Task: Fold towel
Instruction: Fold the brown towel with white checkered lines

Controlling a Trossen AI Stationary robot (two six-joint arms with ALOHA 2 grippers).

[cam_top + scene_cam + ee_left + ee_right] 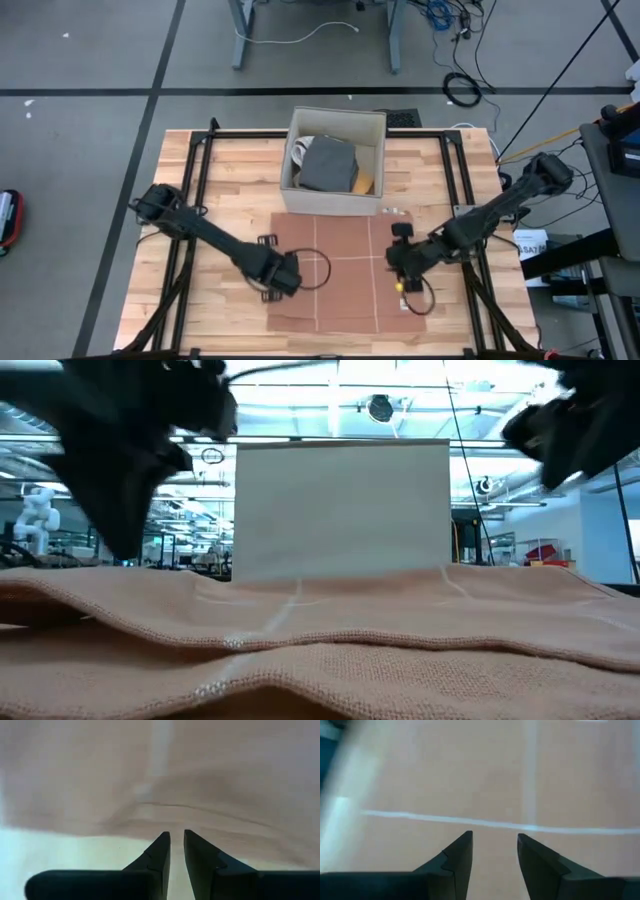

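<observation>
In the low view, the nearest surface is the towel (330, 650), a salmon-pink knitted cloth with a ribbed hem and pale grid lines; it fills the lower half of the frame in soft ridges, and its near and side edges are cut off. In the high view the towel (345, 270) lies spread at lower centre of the wooden slat table (230, 170), its near edge running close to the table's front edge. The left gripper (290, 274) sits at the towel's left edge, left of frame centre; in the left wrist view its two dark wedge-shaped fingers (159, 851) stand narrowly apart just before a raised fold of the cloth, and whether cloth lies between them cannot be determined. The right gripper (398, 262) sits over the towel's right part; in the right wrist view its fingers (462, 847) stand moderately apart above flat cloth crossed by a pale line, with nothing seen between them. A small yellow item (399, 285) beside the right gripper is too small to identify. Farther back, at upper centre, an open white box (335, 120) of rectangular form holds a grey folded cloth (330, 165); the other contents are partly hidden. In the low view the box wall blocks the middle of the blurred room behind.
</observation>
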